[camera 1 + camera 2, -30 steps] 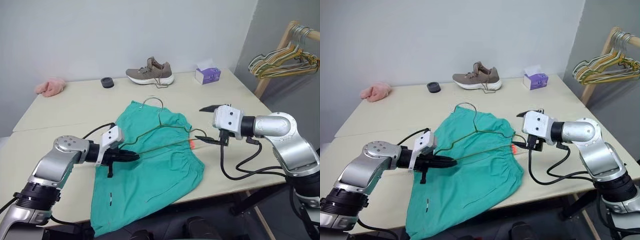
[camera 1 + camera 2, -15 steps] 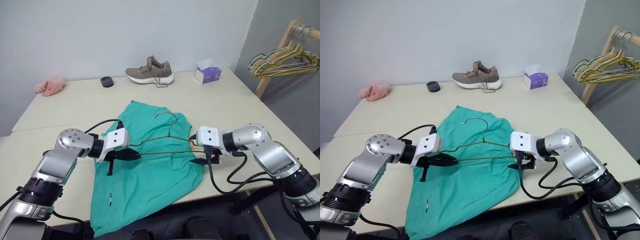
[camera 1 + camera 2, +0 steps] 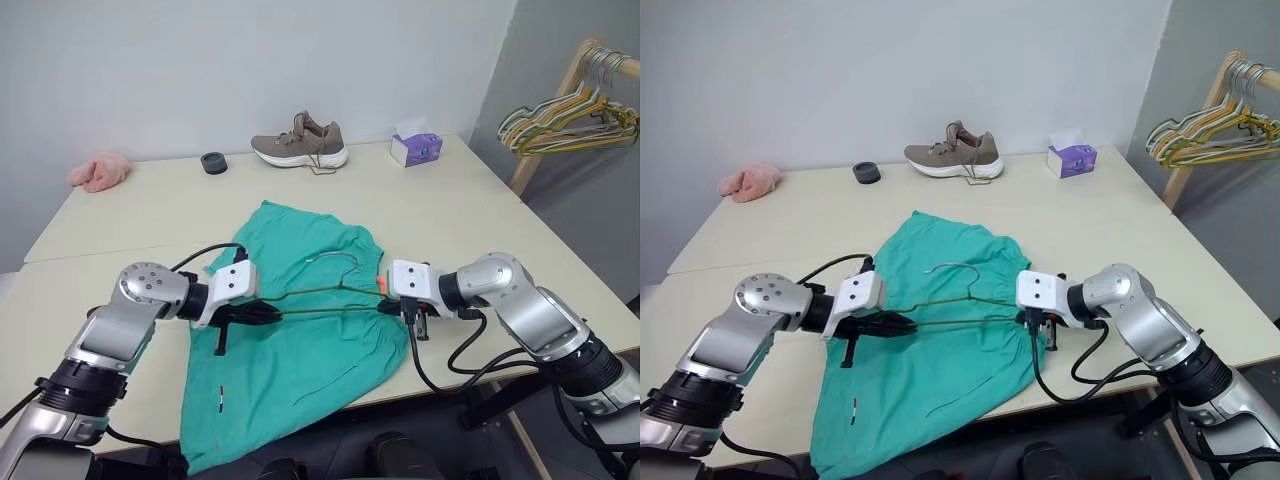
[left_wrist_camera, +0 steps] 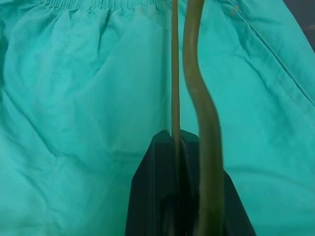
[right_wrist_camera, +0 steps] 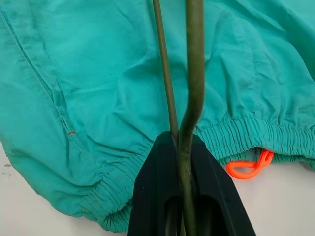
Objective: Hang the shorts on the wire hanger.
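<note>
Teal-green shorts [image 3: 300, 330] lie spread on a pale counter [image 3: 470, 215], one leg hanging over the near edge. Above them, the left gripper [image 3: 262, 313] and the right gripper [image 3: 392, 305] each pinch an end of a thin wire hanger [image 3: 325, 288], its hook pointing toward the far side. A tan sneaker [image 3: 300, 145], a purple tissue box [image 3: 415, 148], a small black ring [image 3: 213, 163] and a pink cloth [image 3: 100, 172] sit along the far edge. Coloured hangers [image 3: 570, 118] hang at right.
</note>
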You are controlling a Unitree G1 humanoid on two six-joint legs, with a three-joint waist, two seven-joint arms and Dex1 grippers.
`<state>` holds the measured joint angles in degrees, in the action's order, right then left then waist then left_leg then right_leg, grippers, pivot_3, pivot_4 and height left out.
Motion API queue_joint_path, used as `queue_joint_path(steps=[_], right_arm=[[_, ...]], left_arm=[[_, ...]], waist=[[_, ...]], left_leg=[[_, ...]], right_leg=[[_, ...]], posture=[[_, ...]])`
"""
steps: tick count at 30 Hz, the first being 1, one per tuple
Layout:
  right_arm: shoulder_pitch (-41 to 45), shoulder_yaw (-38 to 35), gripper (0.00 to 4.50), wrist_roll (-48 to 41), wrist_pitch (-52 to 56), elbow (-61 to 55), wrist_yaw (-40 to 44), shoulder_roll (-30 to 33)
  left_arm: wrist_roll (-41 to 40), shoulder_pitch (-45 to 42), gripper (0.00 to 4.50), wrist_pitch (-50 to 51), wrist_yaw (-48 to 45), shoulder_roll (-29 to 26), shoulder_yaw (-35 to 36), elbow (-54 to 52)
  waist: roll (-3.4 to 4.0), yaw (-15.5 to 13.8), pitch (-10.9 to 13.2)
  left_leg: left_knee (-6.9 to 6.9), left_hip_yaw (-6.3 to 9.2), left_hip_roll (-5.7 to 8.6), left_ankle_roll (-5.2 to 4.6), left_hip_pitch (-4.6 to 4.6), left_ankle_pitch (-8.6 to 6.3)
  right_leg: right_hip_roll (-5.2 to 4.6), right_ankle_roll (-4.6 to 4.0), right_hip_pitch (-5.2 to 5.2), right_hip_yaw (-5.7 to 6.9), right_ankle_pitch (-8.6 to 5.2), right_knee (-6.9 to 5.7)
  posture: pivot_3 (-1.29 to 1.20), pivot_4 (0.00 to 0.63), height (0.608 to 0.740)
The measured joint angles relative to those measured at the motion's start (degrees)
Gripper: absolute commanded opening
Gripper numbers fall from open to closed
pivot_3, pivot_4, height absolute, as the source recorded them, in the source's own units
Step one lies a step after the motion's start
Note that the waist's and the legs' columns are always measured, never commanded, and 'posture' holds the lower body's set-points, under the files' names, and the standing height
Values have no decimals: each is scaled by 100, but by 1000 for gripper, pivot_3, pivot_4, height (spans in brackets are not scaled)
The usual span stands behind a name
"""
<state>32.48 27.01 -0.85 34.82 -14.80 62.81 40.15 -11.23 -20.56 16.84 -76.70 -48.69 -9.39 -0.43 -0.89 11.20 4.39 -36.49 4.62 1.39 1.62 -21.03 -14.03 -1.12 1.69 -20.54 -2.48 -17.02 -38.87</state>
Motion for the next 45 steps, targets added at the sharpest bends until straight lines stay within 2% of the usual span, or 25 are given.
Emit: queue_joint_path(steps=[1,4,10,18,26,31,38,41,45], right_arm=[[-7,0,52,3,5,0,-24,0],[-61,-9,0,-2,8,-7,-44,20],[-334,-243,0,-59,123,-64,-92,304],[-1093,-883,0,-320,400,-314,-156,804],[-2153,-2250,0,-1015,1446,-530,-452,968],[-2528,-3047,0,-1394,2078,-198,-849,850],[-2507,-3152,0,-1721,2600,162,-1132,764],[-2513,-3133,0,-1800,2679,268,-1175,774],[-2514,-3034,0,-1925,2690,211,-1144,821]], left_arm=[[-7,3,0,34,3,11,0,-2],[-93,14,762,150,121,121,44,1],[-531,-94,2555,540,624,440,503,287],[-1131,-594,2555,1310,1368,566,1633,1393],[-856,-23,2555,629,1327,481,1623,1679],[-920,339,2555,518,1025,485,1585,1206],[-1088,431,2555,533,558,475,1419,855],[-1131,431,3036,715,450,328,1406,826],[-1097,431,4234,653,482,253,1407,783]], waist=[[0,0,0],[0,-3,1],[-4,-6,6],[-5,17,5],[-5,-4,5],[-5,4,6],[-4,36,5],[-4,43,5],[-5,40,5]], left_leg=[[0,0,0,0,0,0],[0,0,0,0,0,0],[0,3,0,0,-1,0],[0,0,0,3,-1,-2],[0,0,0,14,-2,-8],[-1,-5,0,14,0,-8],[-1,-10,-3,14,2,-8],[0,-13,-3,14,1,-8],[0,-12,-3,14,1,-8]], right_leg=[[0,0,0,0,0,0],[0,0,0,0,0,0],[0,1,0,2,-1,1],[0,4,0,1,-2,1],[-2,5,1,-3,-3,4],[-2,5,3,-6,-3,5],[4,5,4,-7,-3,2],[4,6,2,-9,-4,2],[4,8,3,-8,-5,6]], posture=[[-218,37,740],[-219,37,740],[-229,34,740],[-236,32,740],[-253,33,740],[-264,32,740],[-257,23,740],[-254,21,740],[-252,19,740]])
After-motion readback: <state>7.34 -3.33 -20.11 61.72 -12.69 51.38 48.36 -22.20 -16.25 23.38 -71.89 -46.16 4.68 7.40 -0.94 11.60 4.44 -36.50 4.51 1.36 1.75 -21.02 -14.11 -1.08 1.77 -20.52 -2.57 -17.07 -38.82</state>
